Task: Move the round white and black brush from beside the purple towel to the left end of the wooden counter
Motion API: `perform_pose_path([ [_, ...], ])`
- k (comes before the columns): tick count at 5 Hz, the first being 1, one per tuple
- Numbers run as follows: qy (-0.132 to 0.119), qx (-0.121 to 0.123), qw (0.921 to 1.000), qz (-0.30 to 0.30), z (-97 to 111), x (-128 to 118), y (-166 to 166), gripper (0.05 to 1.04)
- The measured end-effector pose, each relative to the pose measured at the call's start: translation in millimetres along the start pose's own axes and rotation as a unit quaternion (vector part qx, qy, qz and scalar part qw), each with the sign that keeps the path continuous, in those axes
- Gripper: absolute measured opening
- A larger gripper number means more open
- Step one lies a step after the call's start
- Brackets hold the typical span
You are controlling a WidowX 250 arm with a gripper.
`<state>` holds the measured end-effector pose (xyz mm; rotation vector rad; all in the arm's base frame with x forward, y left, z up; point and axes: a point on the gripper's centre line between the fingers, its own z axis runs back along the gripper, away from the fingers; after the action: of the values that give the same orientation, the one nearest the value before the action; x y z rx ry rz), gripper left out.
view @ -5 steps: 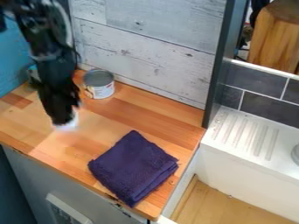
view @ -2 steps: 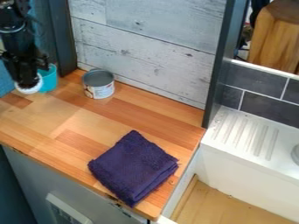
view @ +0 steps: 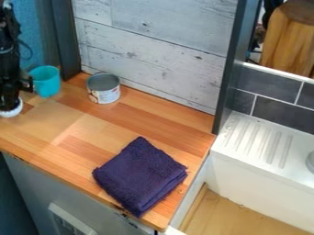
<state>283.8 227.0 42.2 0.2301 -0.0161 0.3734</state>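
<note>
While the purple cloth (view: pixel 140 176) lies folded where it was, on the lower middle of the wooden counter (view: pixel 73 131), your gripper (view: pixel 10 101) has changed place: a second ago it was over the left half of the counter, then it was up by the teal cup, and now it hangs at the left edge of the frame, a little lower than that. You have its jaws closed on a rounded white object (view: pixel 12 109), which has travelled with it and now sits at the far left, below and to the left of the cup; you cannot tell whether it touches the wood. With the arm moved aside, you see more of the teal cup (view: pixel 46 83), upright at the upper left, just beside the gripper. To its right, the open grey tin (view: pixel 105 95) stands unmoved near the whitewashed plank wall (view: pixel 153 46).
</note>
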Motion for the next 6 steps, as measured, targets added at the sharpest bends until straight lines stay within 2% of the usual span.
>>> perform_pose_path([
  [1, 0.018, -0.003, 0.9998, 0.002, -10.9, -4.0, -0.7, 0.249],
  [2, 0.018, -0.008, 0.9998, -0.006, -11.4, -3.8, -2.4, 0.306],
  [3, 0.024, -0.016, 0.9993, -0.022, -11.3, -5.8, -4.7, 0.599],
  [4, 0.013, -0.014, 0.9997, -0.016, -4.5, -7.8, -5.2, 0.924],
  [5, -0.047, 0.011, 0.9987, -0.017, 38.9, -9.7, -8.9, 1.007],
  [6, -0.104, 0.006, 0.992, -0.071, 76.7, -11.8, -43.2, 1.003],
])
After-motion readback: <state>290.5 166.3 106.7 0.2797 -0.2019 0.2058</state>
